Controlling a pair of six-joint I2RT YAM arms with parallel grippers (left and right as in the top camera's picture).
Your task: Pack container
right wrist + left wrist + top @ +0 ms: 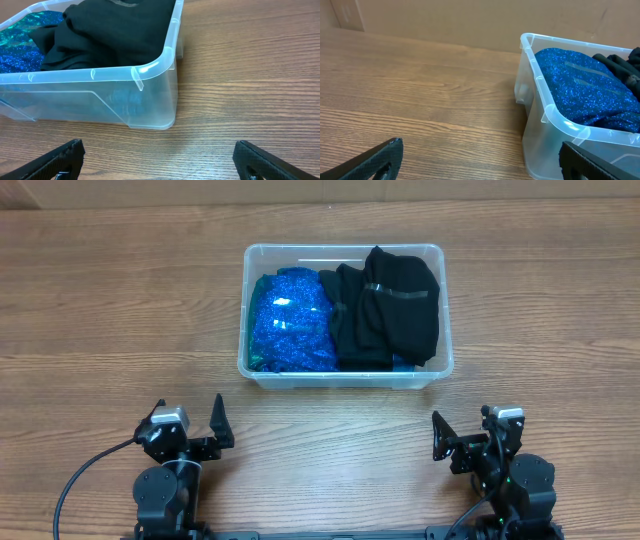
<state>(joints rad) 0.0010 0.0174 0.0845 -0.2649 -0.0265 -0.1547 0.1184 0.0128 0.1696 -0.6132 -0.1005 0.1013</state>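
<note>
The clear plastic container [344,379] stands on the wooden table, past both grippers. It holds a glittery blue fabric [290,320] on its left side and a black garment [388,302] on its right. My left gripper [190,420] is open and empty, near the table's front edge, short of the container's left corner [540,120]. My right gripper [466,432] is open and empty, near the front edge, short of the container's right corner [155,100]. The blue fabric [580,85] and the black garment [110,35] show in the wrist views.
The wooden table [110,310] stretches bare to the left and right of the container. A brown cardboard wall [445,20] rises behind the table's far edge. A black cable [85,470] runs from the left arm's base.
</note>
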